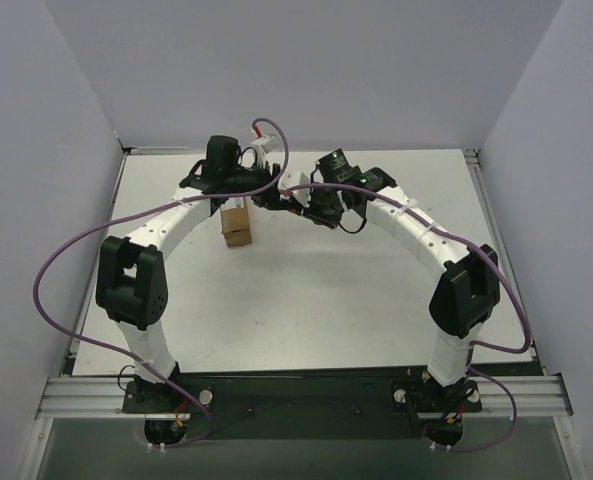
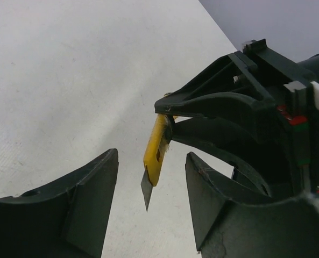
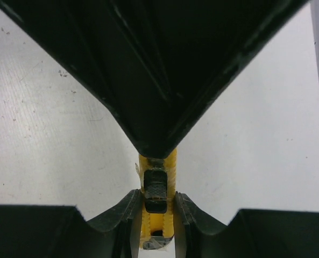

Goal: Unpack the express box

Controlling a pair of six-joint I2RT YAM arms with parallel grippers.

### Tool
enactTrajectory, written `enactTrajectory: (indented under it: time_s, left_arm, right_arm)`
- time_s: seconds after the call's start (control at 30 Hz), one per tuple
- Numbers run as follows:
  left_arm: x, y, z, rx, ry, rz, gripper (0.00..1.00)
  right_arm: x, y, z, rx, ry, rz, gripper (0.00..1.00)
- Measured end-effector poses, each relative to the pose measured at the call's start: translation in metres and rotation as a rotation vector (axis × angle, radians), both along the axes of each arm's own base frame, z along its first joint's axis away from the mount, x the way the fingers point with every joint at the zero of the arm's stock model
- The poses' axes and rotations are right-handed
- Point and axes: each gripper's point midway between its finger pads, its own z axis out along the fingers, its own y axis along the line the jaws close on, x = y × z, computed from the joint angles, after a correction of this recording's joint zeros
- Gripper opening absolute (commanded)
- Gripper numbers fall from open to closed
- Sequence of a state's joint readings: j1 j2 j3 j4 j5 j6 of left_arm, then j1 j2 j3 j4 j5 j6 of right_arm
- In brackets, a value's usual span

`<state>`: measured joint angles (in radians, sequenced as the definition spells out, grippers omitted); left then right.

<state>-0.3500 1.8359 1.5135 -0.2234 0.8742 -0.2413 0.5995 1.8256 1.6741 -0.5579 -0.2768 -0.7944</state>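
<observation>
Overhead view: the express box (image 1: 236, 228), a small elongated carton of brown cardboard, stands on the white table (image 1: 376, 290) left of centre and toward the far side. It sits just to the left of the point where the two arms meet, under the head of the left arm; contact with that arm cannot be judged. A paler patch shows on its upper end, and no writing on it can be read.

Left wrist view: the fingers of the left gripper (image 2: 151, 156) stand apart and grip nothing. The box is out of this view. In the gap between them hangs the yellow utility knife (image 3: 158, 185), its grey blade tip pointing down toward the table.

Right wrist view: the right gripper (image 2: 166, 118) is clamped on the knife's yellow body, one finger on each side. No brand mark on the knife is legible.
</observation>
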Motion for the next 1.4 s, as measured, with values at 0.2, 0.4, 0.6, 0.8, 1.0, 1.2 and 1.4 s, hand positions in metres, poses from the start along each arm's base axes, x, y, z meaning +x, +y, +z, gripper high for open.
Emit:
enactTrajectory:
  time_s: [0.2, 0.4, 0.6, 0.8, 1.0, 1.2, 1.4]
  left_arm:
    - [-0.002, -0.003, -0.004, -0.013, 0.027, -0.013, 0.42]
    - [-0.008, -0.008, -0.001, -0.052, 0.047, -0.063, 0.00]
    - [-0.009, -0.007, 0.003, -0.082, 0.041, -0.094, 0.00]
    - [0.002, 0.009, 0.010, -0.117, 0.027, -0.082, 0.00]
    - [0.007, 0.023, 0.015, -0.098, -0.056, -0.084, 0.00]
    - [-0.003, 0.020, 0.041, -0.121, -0.120, -0.122, 0.00]
    - [-0.003, 0.017, 0.047, -0.135, -0.130, -0.129, 0.00]
  right_arm:
    - [-0.005, 0.013, 0.024, 0.042, -0.063, 0.026, 0.00]
    - [-0.005, 0.011, 0.026, 0.030, -0.075, 0.017, 0.00]
    - [-0.004, 0.011, 0.026, 0.042, -0.067, -0.011, 0.26]
    - [0.009, 0.011, 0.059, 0.274, 0.034, -0.153, 0.89]
    - [0.048, -0.044, 0.113, 0.696, 0.263, -0.363, 0.85]
    - [0.040, -0.041, 0.100, 0.809, 0.497, -0.345, 0.79]
    - [0.016, -0.007, 0.094, 0.820, 0.624, -0.239, 0.72]
